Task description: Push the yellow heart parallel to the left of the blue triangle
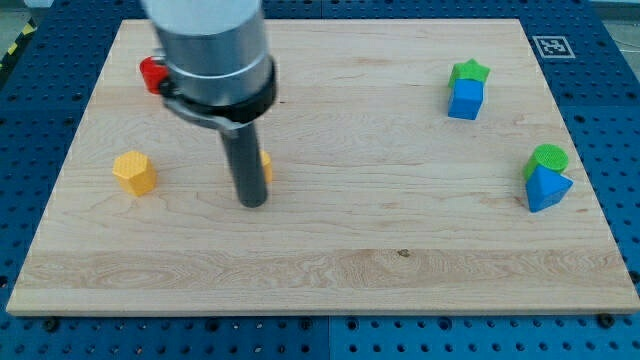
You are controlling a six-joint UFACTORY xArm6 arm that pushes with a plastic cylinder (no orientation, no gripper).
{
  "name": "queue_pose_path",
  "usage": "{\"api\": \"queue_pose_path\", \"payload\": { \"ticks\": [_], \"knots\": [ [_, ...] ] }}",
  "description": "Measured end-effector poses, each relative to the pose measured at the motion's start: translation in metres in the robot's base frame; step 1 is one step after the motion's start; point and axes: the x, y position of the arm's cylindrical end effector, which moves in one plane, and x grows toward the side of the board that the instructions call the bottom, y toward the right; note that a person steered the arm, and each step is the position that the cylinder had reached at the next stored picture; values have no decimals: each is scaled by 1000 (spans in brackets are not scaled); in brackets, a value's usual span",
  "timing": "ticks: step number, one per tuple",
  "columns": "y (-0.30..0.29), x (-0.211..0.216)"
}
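The blue triangle (547, 189) lies at the view's right edge of the wooden board (330, 260), touching a green round block (547, 157) just above it. My tip (251, 203) rests on the board left of centre. A yellow block (266, 166) shows only as a sliver behind the rod's right side, just above the tip; its shape is hidden. Another yellow block (134, 172), with a blunt many-sided outline, lies well to the tip's left. The tip is far to the left of the blue triangle.
A red block (151, 74) sits at the upper left, partly hidden by the arm's grey body (212, 50). A green star (469, 71) touches a blue cube (465, 100) at the upper right.
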Motion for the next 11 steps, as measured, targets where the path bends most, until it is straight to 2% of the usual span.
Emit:
{"api": "queue_pose_path", "payload": {
  "ticks": [2, 3, 4, 5, 6, 8, 9, 10, 11],
  "knots": [
    [-91, -9],
    [-87, -36],
    [-14, -25],
    [91, -5],
    [158, -1],
    [54, -16],
    [50, -61],
    [112, -57],
    [171, 1]
  ]
}}
